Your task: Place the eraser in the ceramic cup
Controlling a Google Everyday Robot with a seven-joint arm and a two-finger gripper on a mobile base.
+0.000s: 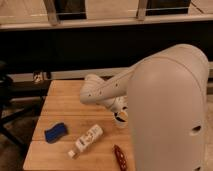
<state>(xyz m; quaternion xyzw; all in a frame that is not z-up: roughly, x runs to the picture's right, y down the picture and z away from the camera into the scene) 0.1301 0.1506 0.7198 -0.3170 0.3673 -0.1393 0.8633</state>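
Eraser [55,133], blue rounded block, lying flat near front left of light wooden slatted table [65,102], touching nothing. Just right of it, white plastic bottle [88,139] on its side, cap end pointing to front edge. Further right at front edge, dark reddish-brown oblong object [119,156], kind unclear. Large white rounded robot shell [167,110] filling right foreground, hiding right part of table. Deeper in, mid-table right, small white ceramic cup [121,121] upright, dark opening facing up, partly hidden by arm, well apart from eraser. Gripper [119,113] by cup in view, height above table and contact unclear. Fingers spread wide, nothing held. White jointed arm [97,92] reaching left from shell, bent at elbow over table centre, then folding back right and down to gripper. Beyond far left corner of table, small pale object [39,77] on floor, unidentifiable. At back, dark wall panel [75,47], pale window frame [100,21] above.
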